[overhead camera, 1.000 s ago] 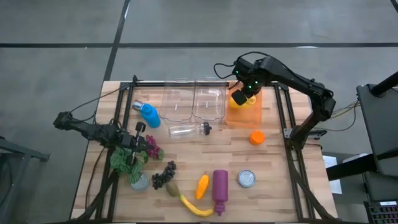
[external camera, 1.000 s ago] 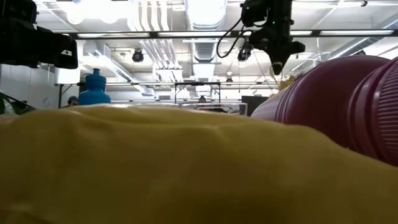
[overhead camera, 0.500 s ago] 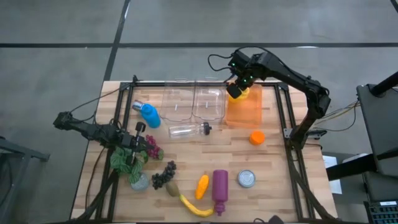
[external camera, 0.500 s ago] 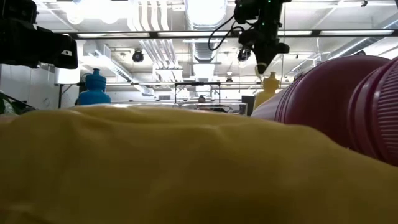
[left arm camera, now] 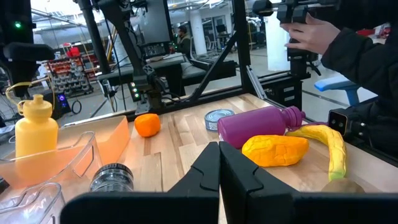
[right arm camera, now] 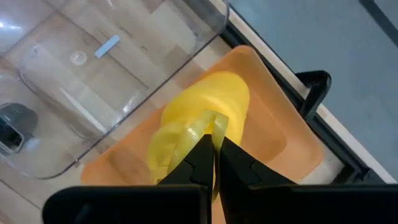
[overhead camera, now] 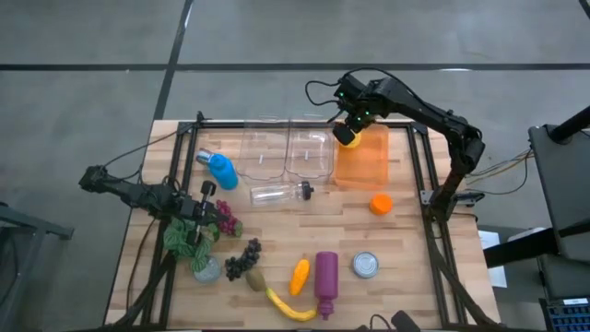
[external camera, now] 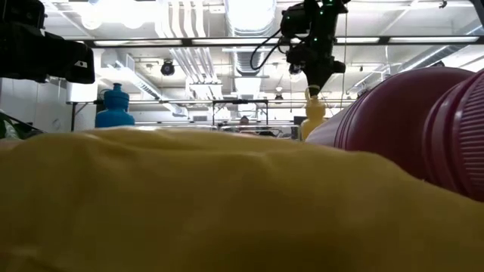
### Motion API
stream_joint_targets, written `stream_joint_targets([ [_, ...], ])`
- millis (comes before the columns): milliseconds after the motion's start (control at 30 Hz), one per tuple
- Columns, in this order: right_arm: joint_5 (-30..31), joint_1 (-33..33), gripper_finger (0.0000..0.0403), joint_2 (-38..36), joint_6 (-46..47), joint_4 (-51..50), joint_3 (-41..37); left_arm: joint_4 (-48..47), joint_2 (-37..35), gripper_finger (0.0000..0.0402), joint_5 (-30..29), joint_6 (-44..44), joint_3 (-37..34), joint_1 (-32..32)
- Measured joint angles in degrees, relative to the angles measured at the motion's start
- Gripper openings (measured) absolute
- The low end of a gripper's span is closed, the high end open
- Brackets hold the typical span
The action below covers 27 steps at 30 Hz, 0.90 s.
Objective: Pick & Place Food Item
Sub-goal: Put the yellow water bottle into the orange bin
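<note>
Yellow bottle: a small yellow plastic squeeze bottle [right arm camera: 202,134] is standing upright in the orange translucent tray [overhead camera: 361,166] at the far side of the surface, in its far left corner beside the clear bins.
Right gripper [overhead camera: 348,135]: it is hanging straight over that yellow bottle, jaws closed on the thin yellow loop at the bottle's top, as the right wrist view is showing.
Left gripper [overhead camera: 196,224]: it is resting low over the near left part of the surface, jaws closed on nothing, just by the leafy green and purple toy vegetable [overhead camera: 224,219].
Wooden surface [overhead camera: 406,240]: pale planks in a black frame, carrying everything below.
Clear bins: two empty clear plastic containers [overhead camera: 287,153] are sitting side by side, just left of the orange tray.
Blue bottle: a blue plastic bottle [overhead camera: 219,169] is standing left of the clear bins.
Clear bottle: a clear plastic bottle with a dark cap [overhead camera: 279,193] is lying on its side in front of the bins.
Orange fruit: a small round orange [overhead camera: 381,204] is sitting just in front of the tray.
Near edge: a dark bunch of toy grapes [overhead camera: 242,257], an orange-yellow mango-like piece [overhead camera: 300,275], a purple plastic bottle lying down [overhead camera: 326,281], a yellow banana [overhead camera: 290,308] and a round tin can [overhead camera: 366,266] are lying close together.
Person: a dark sleeve and hand [left arm camera: 317,34] are showing beyond the surface in the left wrist view.
</note>
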Motion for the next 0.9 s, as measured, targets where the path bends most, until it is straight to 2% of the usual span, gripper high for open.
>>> stream_joint_targets([
  [667,-1.0,-7.2,0.0008,3.1,-5.6,2.0,0.0,0.0,0.0,0.0001,0.0,0.0,0.0,0.0],
  [900,-4.9,-9.3,0.0008,3.8,-8.6,4.9,0.0,0.0,0.0,0.0001,0.0,0.0,0.0,0.0],
])
